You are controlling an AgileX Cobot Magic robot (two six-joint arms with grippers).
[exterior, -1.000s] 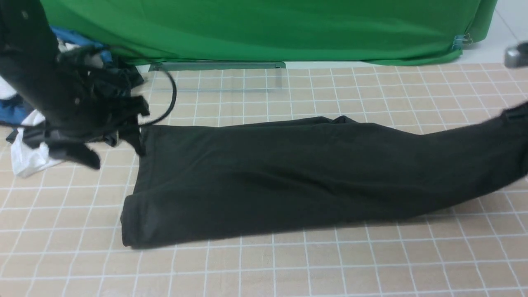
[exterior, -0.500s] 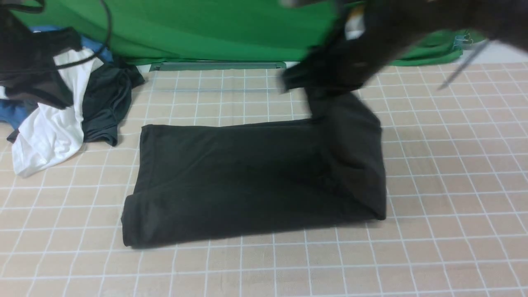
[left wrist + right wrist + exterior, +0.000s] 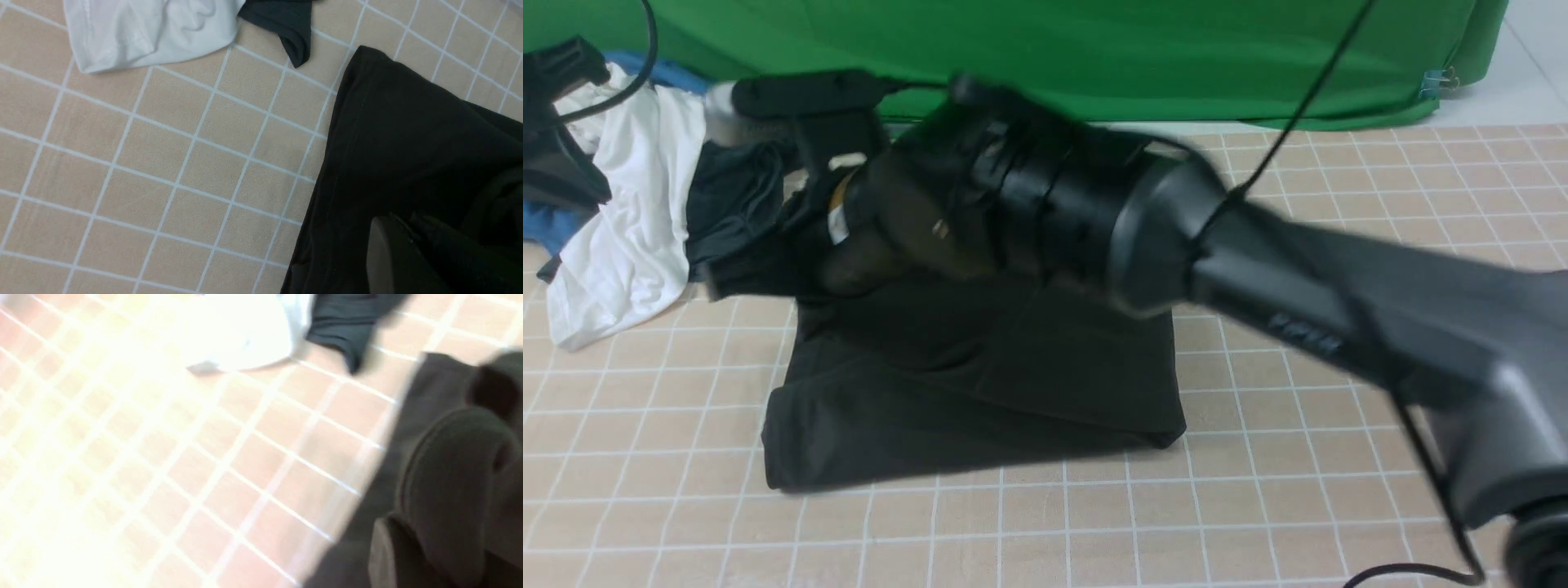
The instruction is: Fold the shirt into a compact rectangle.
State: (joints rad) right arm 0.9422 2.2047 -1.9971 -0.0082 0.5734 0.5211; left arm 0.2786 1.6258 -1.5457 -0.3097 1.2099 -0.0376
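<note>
The shirt [image 3: 980, 384] lay on the bench [image 3: 1258, 506], doubled into a thick black slab that spread beneath the right gripper [image 3: 768, 273] and out toward me from it. I judged it soft, light and limp. Its layers would likely slide over each other, so I would pinch through every ply at a corner or along the hem, not mid-panel.

The right arm [image 3: 1339, 302] crossed above the slab and hid its far half. The right gripper was a blur at the shirt's far left corner. A roll of dark cloth lay against its finger in the wrist view, but I could not tell whether it was grasping or releasing. The left gripper [image 3: 412, 253] was clenched off to the left of the shirt, and I saw no cloth lifted by it.

Beyond both grippers lay a dark grey garment [image 3: 727, 196] and a white garment [image 3: 629, 220]. The shirt's print and neck label were out of sight.
</note>
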